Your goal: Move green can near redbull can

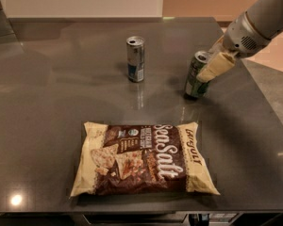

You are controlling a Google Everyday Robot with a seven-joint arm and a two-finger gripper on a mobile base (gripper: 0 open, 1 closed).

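Dark grey desk (pixel 47 102) fills my feed. On its right side sits the green can (pixel 193 84), slightly tilted. My end effector (pixel 205 72) is apparently closed around the can's upper part, with one cream finger (pixel 218 63) lying across it. The redbull can (pixel 135 59) stands upright, well apart to the left. A chip bag (pixel 144 158) lies flat nearer me.

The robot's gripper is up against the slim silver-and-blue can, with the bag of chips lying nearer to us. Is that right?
Not quite. The camera view shows the gripper up against the green can, on the right. The slim silver-and-blue redbull can stands apart to its left. The bag of chips does lie nearer to us.
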